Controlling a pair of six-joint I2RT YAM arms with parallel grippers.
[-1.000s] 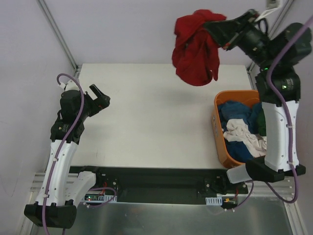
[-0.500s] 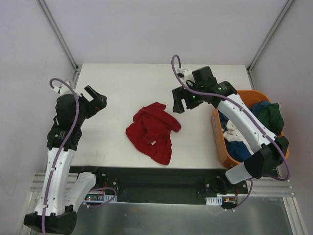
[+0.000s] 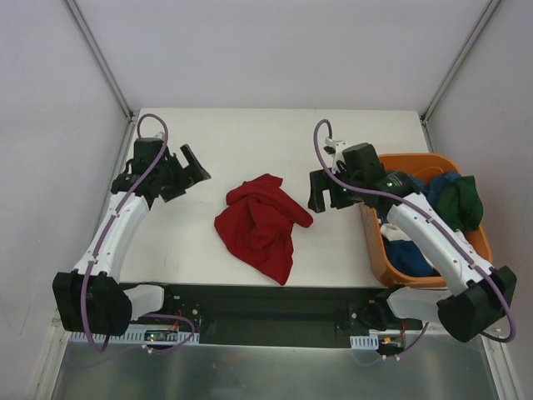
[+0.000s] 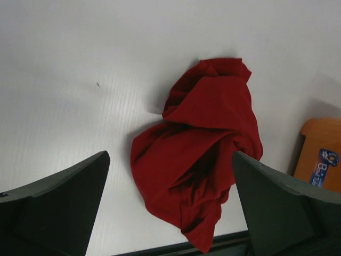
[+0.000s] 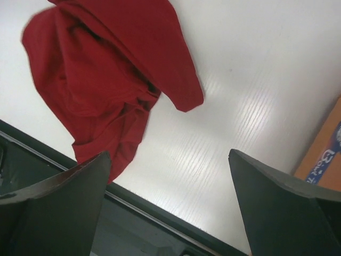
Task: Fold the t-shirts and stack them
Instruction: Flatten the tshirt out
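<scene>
A: Top view. Which step is running?
B: I am judging it as the spreading step, before any fold. The dark red t-shirt (image 3: 260, 223) is lying crumpled on the counter (image 3: 250, 137), near its front edge, between the left hand (image 3: 193, 167) and the right hand (image 3: 318, 193). Neither is touching it; both are hanging spread and empty. A blue shirt (image 3: 406, 254) and a dark green shirt (image 3: 458, 200) are waiting in the orange basket (image 3: 372, 237).
A: Left wrist view?
B: The fingers (image 4: 58, 205) are standing wide apart, framing the heap. The cloth is bunching in deep overlapping folds; no sleeve or collar is showing clearly.
A: Right wrist view?
B: Again a wide gap, nothing pinched. One rounded flap is pointing toward the basket side; the lower end is lying at the counter's front edge.
A: Next move?
B: Probably each hand is going to need a separate edge or corner, pinching a single layer and pulling apart to flatten.
</scene>
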